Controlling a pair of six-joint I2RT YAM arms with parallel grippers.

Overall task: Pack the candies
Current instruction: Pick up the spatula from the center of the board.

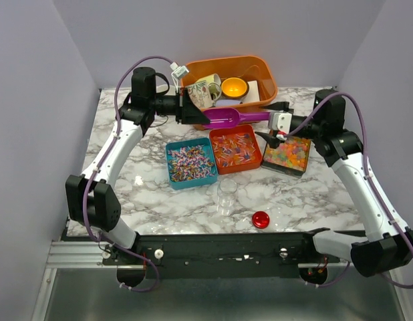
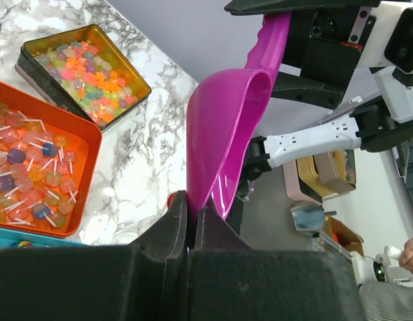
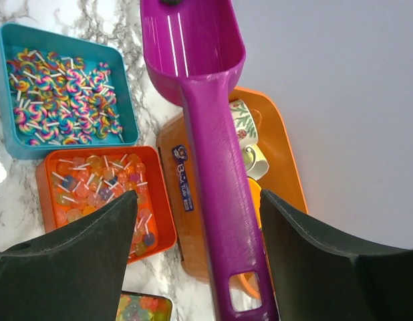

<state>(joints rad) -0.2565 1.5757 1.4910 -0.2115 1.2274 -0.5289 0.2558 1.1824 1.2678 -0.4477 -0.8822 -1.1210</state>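
Two grippers meet on one purple scoop (image 1: 226, 119), so watch its long axis: it runs L-to-R across the table (image 1: 126, 200), roughly parallel to the far edge. The bowl points toward the left gripper (image 1: 193, 112) and the handle toward the right gripper (image 1: 275, 122). L fingers are pinched tight on the bowl's rim, carrying the scoop off the table. R fingers (image 3: 79, 254) stand wide, one on each side of the handle, not clamped. The handle sits nearer one finger than the other, and whether it touches there you can't tell. The candies (image 1: 236, 148) lie mid-table, just nearer you than the scoop, in 3 containers: swirl lollipops (image 1: 191, 162) in the teal tray (image 1: 170, 167), round lollipops (image 3: 99, 187) in the orange tray (image 1: 214, 154), and jelly beads (image 1: 288, 152) in the dark tin (image 1: 284, 171), toward the right edge. The bowl looks empty. Judgement: no reach needed. R arm is already at the handle, so squeeze straight across its width, then L can let go.
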